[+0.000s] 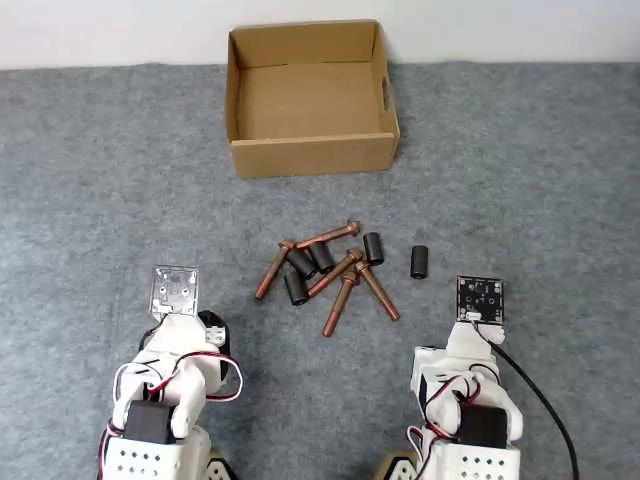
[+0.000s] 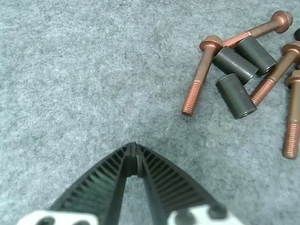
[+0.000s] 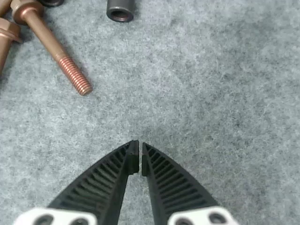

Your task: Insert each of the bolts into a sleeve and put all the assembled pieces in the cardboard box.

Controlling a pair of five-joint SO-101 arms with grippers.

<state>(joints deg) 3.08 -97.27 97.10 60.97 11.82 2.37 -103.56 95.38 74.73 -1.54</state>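
Note:
Several copper bolts (image 1: pixel 335 275) and several short black sleeves (image 1: pixel 310 262) lie loose in a heap on the grey felt at the table's middle. One sleeve (image 1: pixel 419 262) lies apart to the right of the heap. The cardboard box (image 1: pixel 310 155) stands open behind them and holds nothing. My left gripper (image 2: pixel 134 149) is shut and holds nothing, low over bare felt, short of a bolt (image 2: pixel 199 77) and three sleeves (image 2: pixel 236 95). My right gripper (image 3: pixel 140 146) is likewise shut and holds nothing, short of a bolt (image 3: pixel 51 47) and the lone sleeve (image 3: pixel 120 9).
The left arm (image 1: pixel 170 370) sits at the front left and the right arm (image 1: pixel 465 390) at the front right, both short of the heap. Grey felt (image 1: pixel 100 200) covers the table, with free room on both flanks of the heap and the box.

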